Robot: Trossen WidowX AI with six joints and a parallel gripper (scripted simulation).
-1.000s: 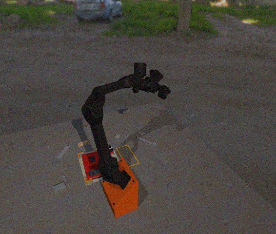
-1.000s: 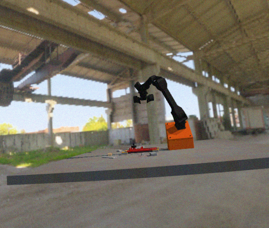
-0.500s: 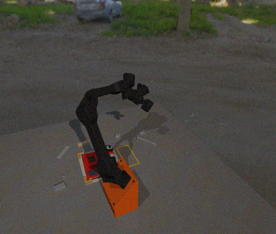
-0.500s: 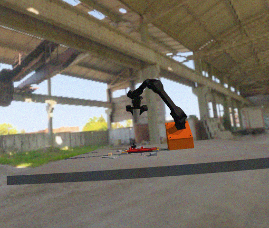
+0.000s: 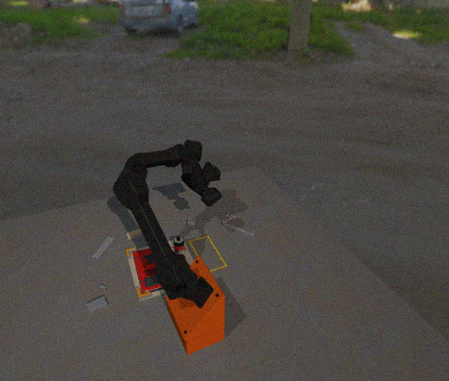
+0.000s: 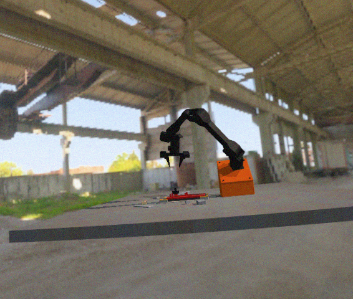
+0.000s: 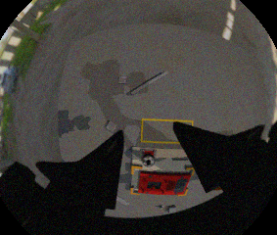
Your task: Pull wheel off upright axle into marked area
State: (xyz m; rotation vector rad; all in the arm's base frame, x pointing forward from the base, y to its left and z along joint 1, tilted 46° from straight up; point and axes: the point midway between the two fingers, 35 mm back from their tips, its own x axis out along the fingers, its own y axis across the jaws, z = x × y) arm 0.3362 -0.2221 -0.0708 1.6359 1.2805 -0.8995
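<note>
- Table (image 5: 298,295) (image 6: 283,199) (image 7: 216,88) is carrying everything.
- Orange base (image 5: 204,328) (image 6: 237,189) is supporting the black arm (image 5: 155,233) (image 6: 215,130).
- Tool (image 5: 216,184) (image 6: 174,166) (image 7: 149,129) is hanging above the table, partly open, gripping nothing.
- Dark wheel (image 5: 178,241) (image 6: 175,192) (image 7: 148,160) is sitting outside the yellow outline (image 5: 218,251) (image 7: 167,119).

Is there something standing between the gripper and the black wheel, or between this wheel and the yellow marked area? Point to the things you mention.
Nothing visible stands between the open gripper (image 6: 174,166) (image 7: 149,128) and the black wheel (image 5: 178,242) (image 6: 175,192) (image 7: 148,160) below, or between the wheel and the yellow outline (image 5: 217,249) (image 7: 167,119) beside it.
</note>
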